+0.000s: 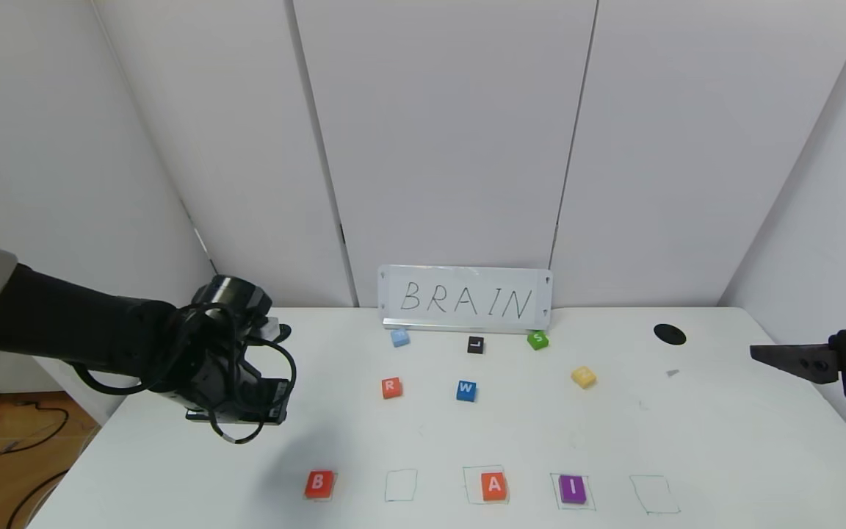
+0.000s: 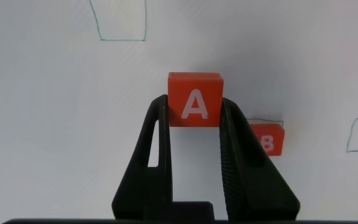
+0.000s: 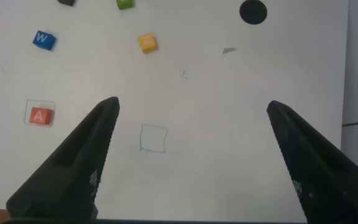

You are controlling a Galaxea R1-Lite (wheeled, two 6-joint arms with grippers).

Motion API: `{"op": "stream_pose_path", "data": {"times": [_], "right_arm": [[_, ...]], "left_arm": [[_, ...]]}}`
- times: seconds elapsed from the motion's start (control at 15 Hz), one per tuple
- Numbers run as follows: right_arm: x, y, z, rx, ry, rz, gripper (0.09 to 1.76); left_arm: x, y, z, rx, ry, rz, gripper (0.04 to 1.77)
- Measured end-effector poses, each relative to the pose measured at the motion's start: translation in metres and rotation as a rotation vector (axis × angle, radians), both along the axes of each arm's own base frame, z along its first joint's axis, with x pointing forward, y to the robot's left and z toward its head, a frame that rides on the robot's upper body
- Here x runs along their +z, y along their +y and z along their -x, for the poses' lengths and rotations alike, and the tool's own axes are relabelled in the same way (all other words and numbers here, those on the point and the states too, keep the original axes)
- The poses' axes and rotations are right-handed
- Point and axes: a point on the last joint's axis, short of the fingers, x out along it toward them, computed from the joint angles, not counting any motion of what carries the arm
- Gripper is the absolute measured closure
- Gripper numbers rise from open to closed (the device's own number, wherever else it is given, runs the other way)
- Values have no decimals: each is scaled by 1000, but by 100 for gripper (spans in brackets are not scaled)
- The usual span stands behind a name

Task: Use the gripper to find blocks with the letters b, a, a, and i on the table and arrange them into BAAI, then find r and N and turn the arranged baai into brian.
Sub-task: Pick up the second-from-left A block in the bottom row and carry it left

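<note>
My left gripper [image 2: 194, 111] is shut on an orange-red A block [image 2: 194, 98] and holds it above the white table [image 1: 724, 441], at the left [image 1: 238, 411]; that block is hidden in the head view. Near the table's front edge, pen-drawn squares hold the B block [image 1: 319, 484], a second A block [image 1: 494, 486] and the purple I block [image 1: 572, 488]. The B block also shows just beside my left fingers [image 2: 267, 140]. The orange-red R block [image 1: 391, 387] and the pale yellow N block [image 1: 583, 377] lie mid-table. My right gripper [image 1: 790, 360] is open and empty over the right edge.
An empty square [image 1: 401, 485] lies between B and A, another [image 1: 654, 494] right of I. A blue W block [image 1: 466, 390], black L block [image 1: 475, 344], green S block [image 1: 537, 339] and light blue block [image 1: 399, 337] lie before the BRAIN sign [image 1: 465, 297]. A black hole [image 1: 670, 334] is at back right.
</note>
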Motion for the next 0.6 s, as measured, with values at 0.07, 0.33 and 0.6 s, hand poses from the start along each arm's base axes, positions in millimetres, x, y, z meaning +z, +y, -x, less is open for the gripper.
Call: {"op": "stream_pose_path", "data": {"times": [0.07, 0.33, 0.6], "right_arm": [[-1, 0, 0, 1, 1, 1, 14], [-2, 0, -2, -2, 5, 3, 14], [-3, 0, -3, -1, 10, 3, 14]], "left_arm": [[-4, 7, -4, -7, 3, -15, 131], [-23, 25, -25, -6, -9, -45, 131], [-40, 34, -38, -2, 26, -55, 131]]}}
